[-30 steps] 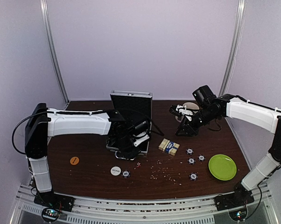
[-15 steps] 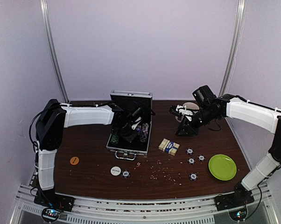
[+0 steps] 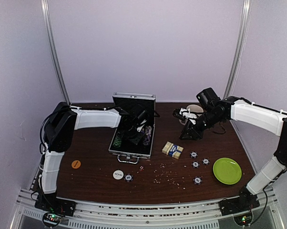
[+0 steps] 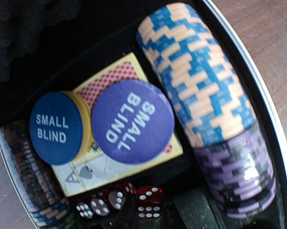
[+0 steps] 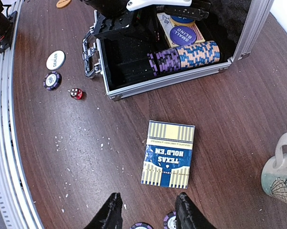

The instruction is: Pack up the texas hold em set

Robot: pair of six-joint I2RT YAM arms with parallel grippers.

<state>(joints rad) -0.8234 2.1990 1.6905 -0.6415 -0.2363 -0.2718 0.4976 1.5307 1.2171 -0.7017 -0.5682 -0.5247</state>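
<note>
The packing was partly done. The small flat silver aluminium case stood open right under the left end effector, whose opening I could not tell from any view. Directly below it the case already held a row of blue-and-cream chips running into purple-and-black chips, a blue round "SMALL BLIND" disc and a purple one lying on red-backed cards, and several red dice. Much was left out on the dark wooden counter. The blue-and-cream boxed card deck lay just ahead of the right end effector, which hung empty with its fingers parted. A few dark white-edged chips were scattered near it. Farther off, on the near side of the case, lay a white dealer disc, one more chip, a lone red die and an orange disc. By my judgement, these had yet to go in, and the lid had yet to be closed.
</note>
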